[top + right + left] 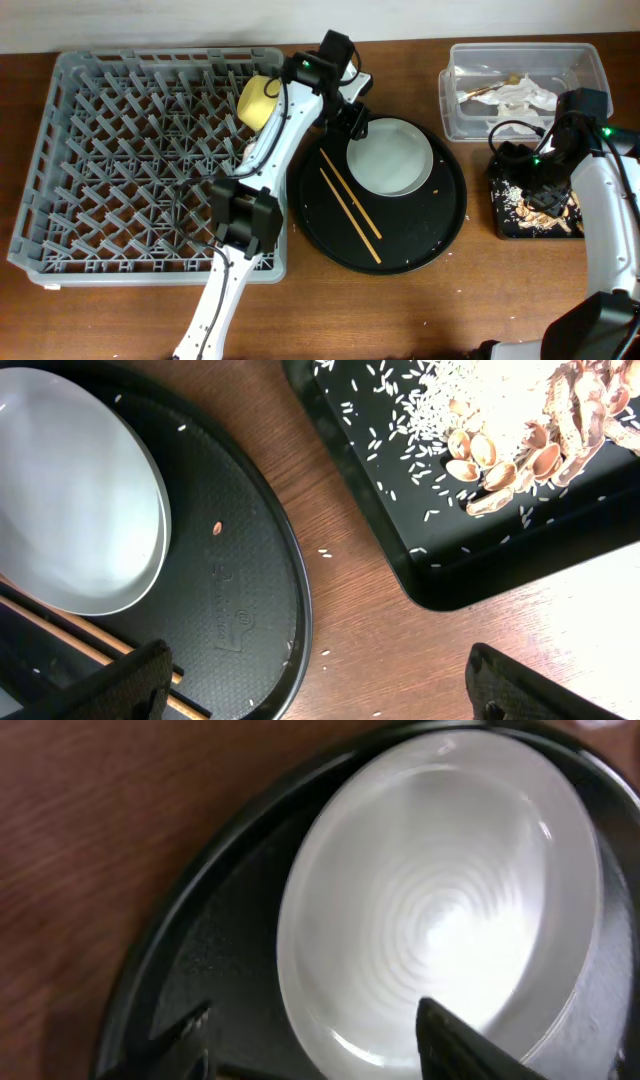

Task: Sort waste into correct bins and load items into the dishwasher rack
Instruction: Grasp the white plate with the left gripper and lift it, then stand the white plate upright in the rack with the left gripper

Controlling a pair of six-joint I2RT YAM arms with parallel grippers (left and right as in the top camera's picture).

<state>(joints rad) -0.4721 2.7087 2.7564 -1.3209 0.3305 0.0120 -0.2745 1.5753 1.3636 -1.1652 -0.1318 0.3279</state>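
From overhead, the left fingers [357, 118] hang at the upper-left edge of the plate [390, 157], which lies on the round black tray [440, 235]. Two chopsticks [350, 213] lie below them. A yellow bowl [258, 100] sits in the rack [100, 150] to their left. The right fingers [540, 198] hover over the flat black tray [512, 228], with the clear tub [590, 60] of tissues [525, 95] beyond.

In the left wrist view, the fingers are spread wide and the plate's near rim lies between them.

In the right wrist view, the fingers gape wide above bare desk [370, 610]. Food scraps [520, 420] lie ahead to the right, the plate ahead to the left.
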